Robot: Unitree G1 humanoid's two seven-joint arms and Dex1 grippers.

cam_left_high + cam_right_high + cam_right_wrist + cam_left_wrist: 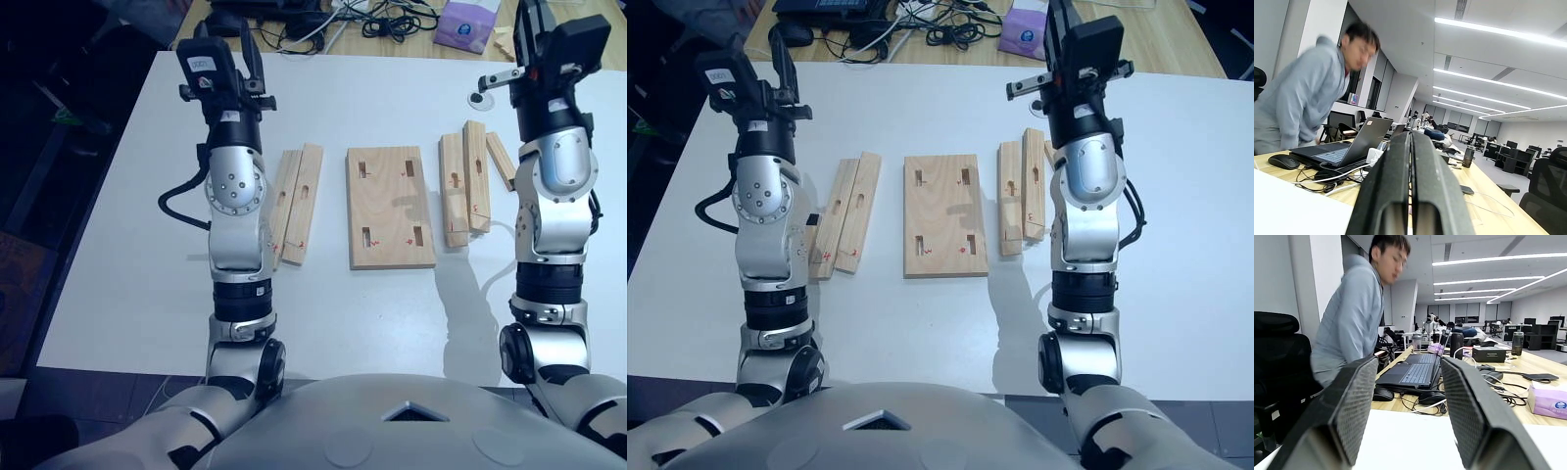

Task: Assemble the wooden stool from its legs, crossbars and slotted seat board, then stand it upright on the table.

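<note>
Stool parts lie flat on the table (392, 88), both arms raised above it.
The wrist views show the left gripper (1408, 367) with fingers spread and the right gripper (1411, 139) with fingers pressed together. The eye views show the seat board (390, 206) at mid-table between the left leg pieces (297, 206) and the right leg pieces (464, 186), all well apart from the table's edges.

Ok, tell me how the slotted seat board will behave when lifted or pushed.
The seat board is a solid wooden slab, so it is probably stiff and not fragile. Lying flat on the table, it should slide rather than tip when pushed.

Head stereo pair down over table (108, 245); wrist cameras level toward shared desk (1535, 366)
</note>
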